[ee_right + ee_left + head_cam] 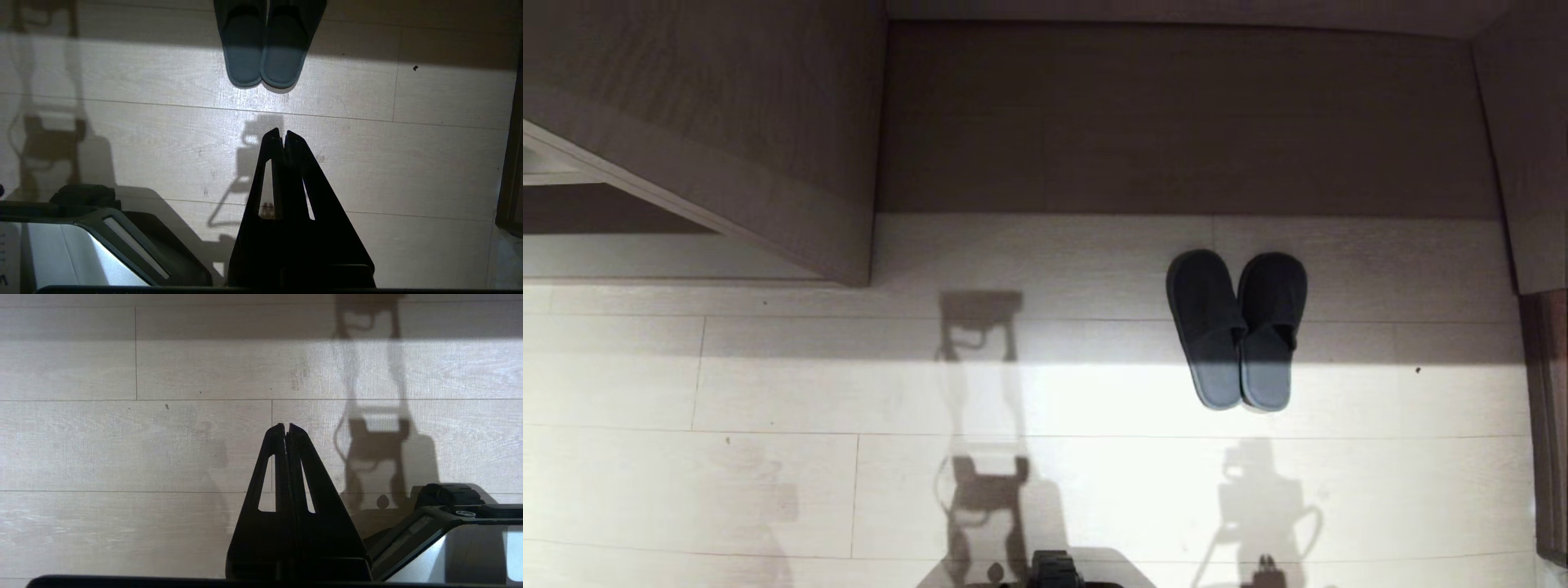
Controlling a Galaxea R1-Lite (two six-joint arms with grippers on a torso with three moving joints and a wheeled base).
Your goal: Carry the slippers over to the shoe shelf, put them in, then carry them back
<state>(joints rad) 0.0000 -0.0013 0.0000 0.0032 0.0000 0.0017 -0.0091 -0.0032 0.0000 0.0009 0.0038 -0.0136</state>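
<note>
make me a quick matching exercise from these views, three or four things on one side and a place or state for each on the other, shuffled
Things:
1. slippers
2. left gripper
3. right gripper
4. robot base

Places or states:
A. shut, over bare floor boards, no slippers in its wrist view
B. side by side on the pale floor, toes in shadow, heels in the lit band
C. shut, pointing toward the slipper heels, not touching them
D. grey panel with dark edging, low in both wrist views

Pairs: 1-B, 2-A, 3-C, 4-D
</note>
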